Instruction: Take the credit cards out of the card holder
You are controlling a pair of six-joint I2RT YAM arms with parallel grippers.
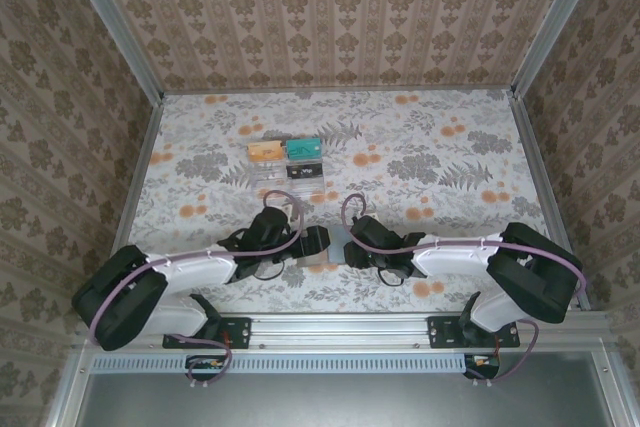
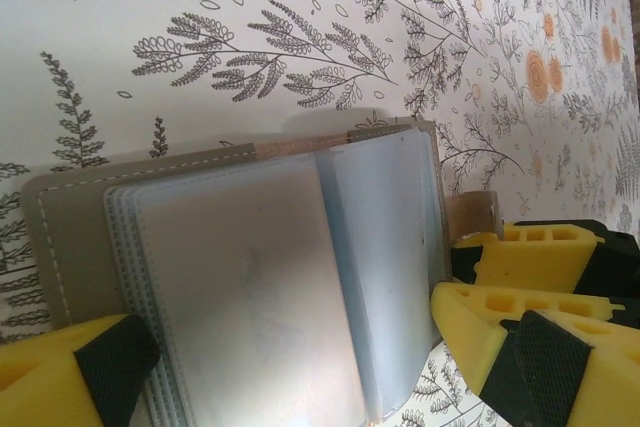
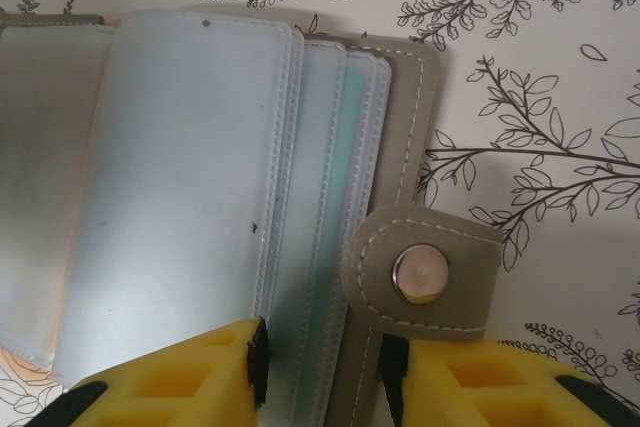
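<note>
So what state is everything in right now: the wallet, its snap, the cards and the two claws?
card holder: open, lying flat.
snap tab: unfastened.
teal card: inside its sleeve.
left gripper: wide open.
right gripper: partly closed astride the holder's edge, grip unclear.

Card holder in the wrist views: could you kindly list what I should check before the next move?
1. Card holder lies open and flat: ok.
2. Snap tab unfastened: ok.
3. Left pincer jaws wide, straddling the holder: ok.
4. Right pincer firmly pinning the cover edge: cannot tell.
5. A card to pull in sight, greenish edge among the clear sleeves: ok.
</note>
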